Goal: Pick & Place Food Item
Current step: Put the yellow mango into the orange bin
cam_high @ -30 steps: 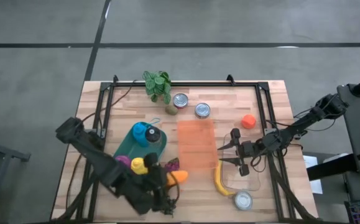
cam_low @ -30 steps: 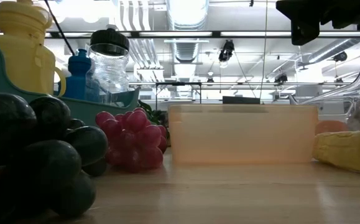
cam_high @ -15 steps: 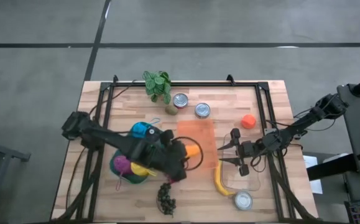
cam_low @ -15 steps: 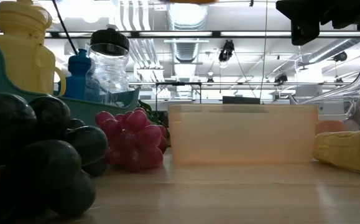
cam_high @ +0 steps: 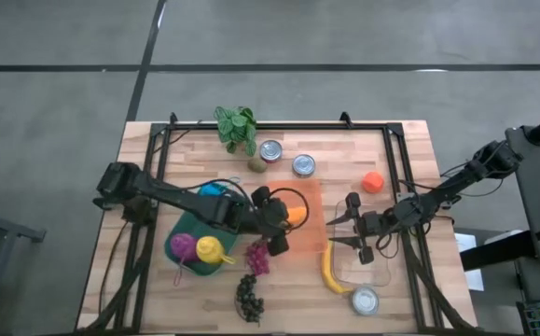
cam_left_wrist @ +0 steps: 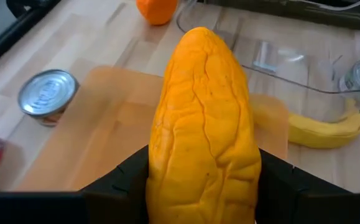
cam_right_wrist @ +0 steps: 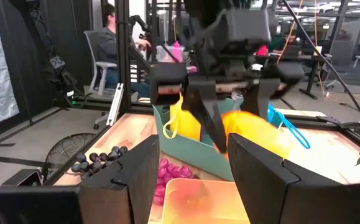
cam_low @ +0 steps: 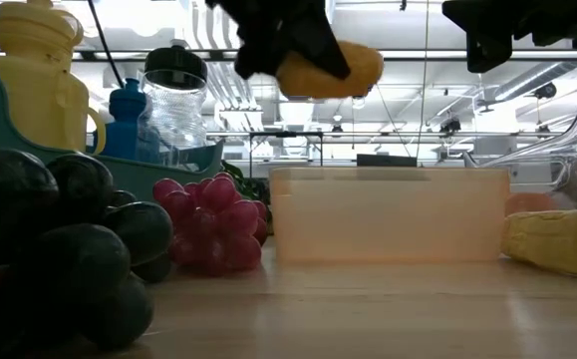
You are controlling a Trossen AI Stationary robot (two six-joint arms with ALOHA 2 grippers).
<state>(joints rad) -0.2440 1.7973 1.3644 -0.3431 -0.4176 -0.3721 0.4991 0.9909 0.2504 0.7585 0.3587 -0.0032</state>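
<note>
A wrinkled orange, oblong food item (cam_left_wrist: pixel 204 124) is in my left gripper (cam_left_wrist: pixel 203 186), which is shut on it. In the high view the item (cam_high: pixel 295 215) hovers over the translucent orange bin (cam_high: pixel 297 243) at mid-table. The low view shows it (cam_low: pixel 333 68) in the air above the bin (cam_low: pixel 388 214). My right gripper (cam_high: pixel 342 230) is open and waits to the right of the bin, near the banana (cam_high: pixel 330 273). Its wrist view looks between its own fingers (cam_right_wrist: pixel 130 174) at the left gripper and the item (cam_right_wrist: pixel 251 132). My left gripper pinches the orange item between its two fingers (cam_left_wrist: pixel 127 177), one on each long side (cam_left_wrist: pixel 161 168) of its wrist end. The item points forward along the fingers. It is lifted clear, lying about level above the orange bin.
A teal tray (cam_high: pixel 193 222) with bottles lies left of the bin. Red grapes (cam_high: pixel 257 257) and dark grapes (cam_high: pixel 248 297) lie near the near edge. Two cans (cam_high: pixel 270 150), a plant (cam_high: pixel 237 126) and an orange fruit (cam_high: pixel 373 181) stand farther back. A clear container (cam_high: pixel 370 266) and a can (cam_high: pixel 365 301) are at right.
My left arm has swung from near the table's near edge toward the far and right side, carrying the orange item lifted clear. It has gone past the grapes to a spot over the orange bin, staying shut on the item. It now shows in the low view.
</note>
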